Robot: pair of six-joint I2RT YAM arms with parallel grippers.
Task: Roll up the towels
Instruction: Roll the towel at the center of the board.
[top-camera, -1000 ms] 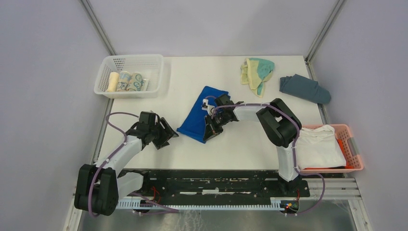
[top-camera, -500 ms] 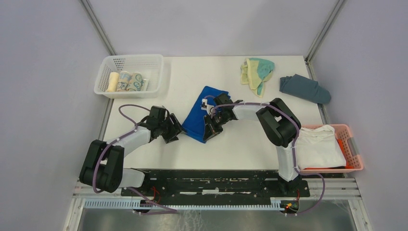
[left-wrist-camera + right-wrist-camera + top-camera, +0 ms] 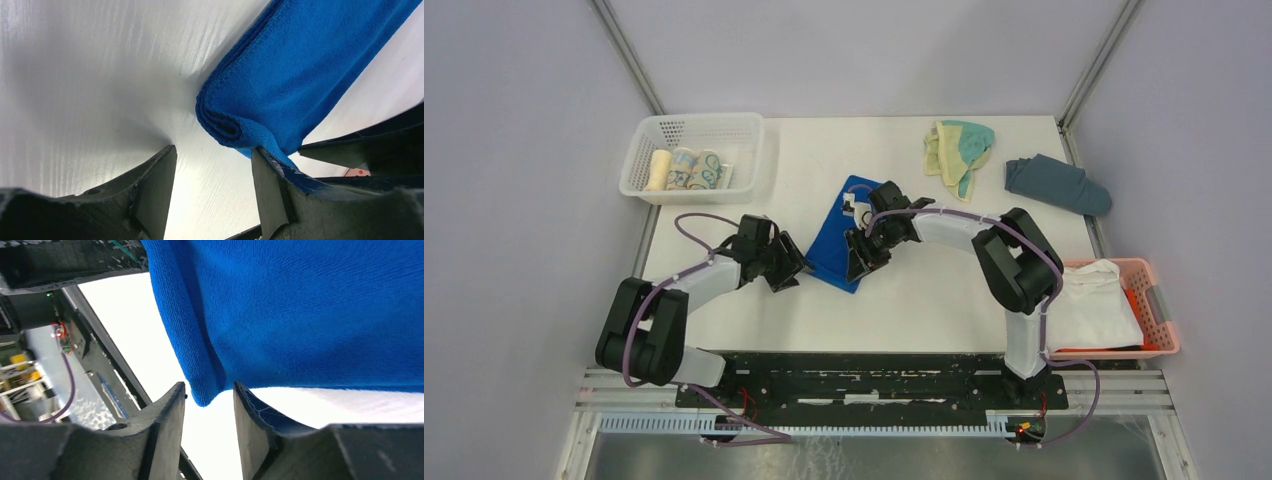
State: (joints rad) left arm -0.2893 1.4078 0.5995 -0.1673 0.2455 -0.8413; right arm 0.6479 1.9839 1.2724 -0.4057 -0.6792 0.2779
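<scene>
The royal blue towel lies mid-table, folded into a narrow strip. My left gripper is at its near-left end, open. In the left wrist view the towel's curled end sits just beyond my open left gripper, and cloth touches the right finger. My right gripper is at the towel's near-right edge. In the right wrist view a towel corner hangs between the tips of my open right gripper, not clamped. The pale yellow and teal towel lies crumpled at the back.
A white basket at the back left holds rolled cloths. A slate grey-blue cloth lies at the back right. A pink basket at the right edge holds a white cloth.
My left gripper has moved right up to the blue towel's near end. My right gripper has shifted slightly back and left, and the towel has become narrower.
</scene>
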